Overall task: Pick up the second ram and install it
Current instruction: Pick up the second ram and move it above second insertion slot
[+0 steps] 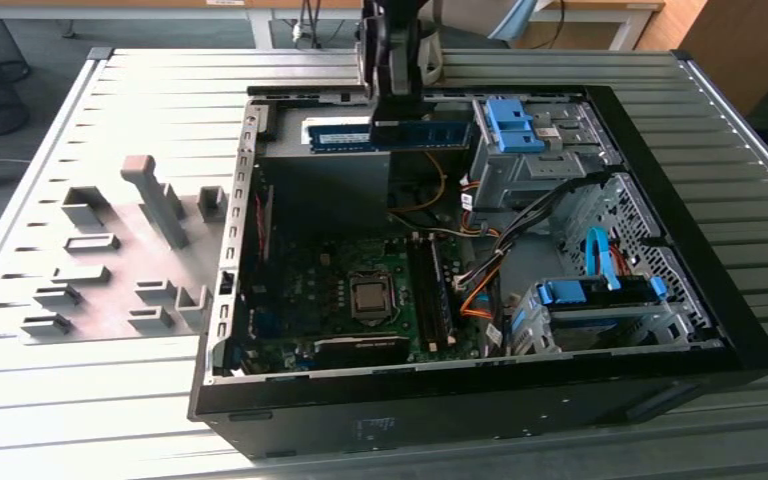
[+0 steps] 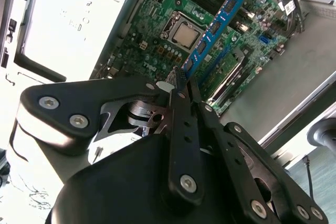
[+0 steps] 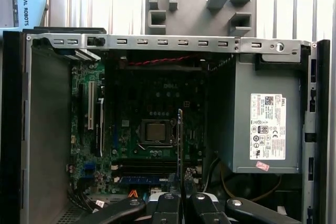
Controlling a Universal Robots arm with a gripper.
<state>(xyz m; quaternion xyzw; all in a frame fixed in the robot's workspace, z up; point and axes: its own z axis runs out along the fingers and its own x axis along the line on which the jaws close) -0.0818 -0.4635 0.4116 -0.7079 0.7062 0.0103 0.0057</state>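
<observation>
The end effector (image 1: 394, 118) is clamped on the middle of the second ram (image 1: 344, 134), holding it on edge above the far side of the open computer case (image 1: 491, 400). The stick's long axis runs across the exterior view from left to right, crosswise to the memory slots (image 1: 427, 290) lying nearer and below.

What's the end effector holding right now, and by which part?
The end effector is shut on the second ram, pinching its upper long edge at about mid-length, with the stick lying level above the open computer case.
</observation>
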